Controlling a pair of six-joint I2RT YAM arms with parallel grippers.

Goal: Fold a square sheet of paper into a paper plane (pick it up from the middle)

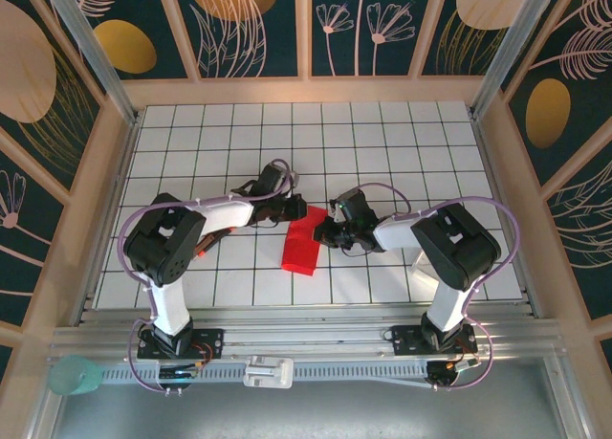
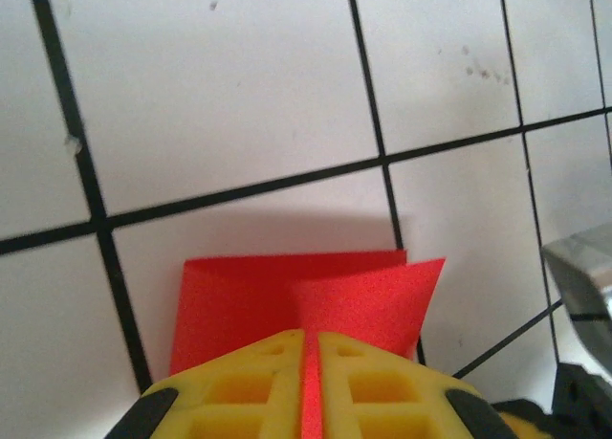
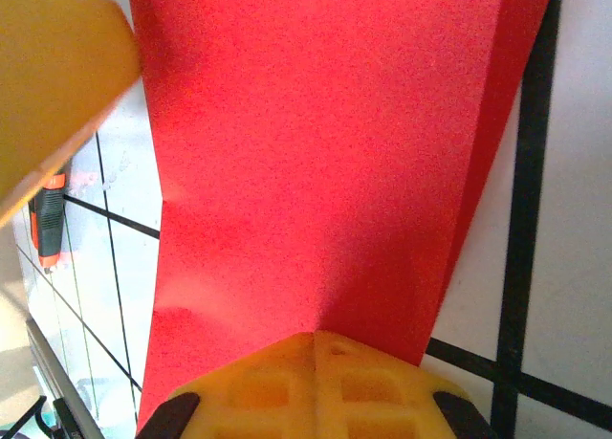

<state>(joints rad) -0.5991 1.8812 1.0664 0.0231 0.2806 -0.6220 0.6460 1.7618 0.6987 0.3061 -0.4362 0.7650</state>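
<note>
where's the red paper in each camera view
top external: red paper slants across the middle of the gridded table.
left wrist: red paper at bottom centre, by the left gripper's yellow fingers.
right wrist: red paper spreads from the top edge down into the right gripper's yellow fingers.
shared landmark: the table's black grid lines.

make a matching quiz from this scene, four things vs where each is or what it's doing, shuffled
1 thin folded red paper sheet
2 left gripper, yellow fingers
3 right gripper, yellow fingers
4 round teal object

a shut on the paper's right edge
b near-left corner, off the white grid table
c mid-table, between both grippers
d part open at the paper's far end

Pairs: 1-c, 2-d, 3-a, 4-b
</note>
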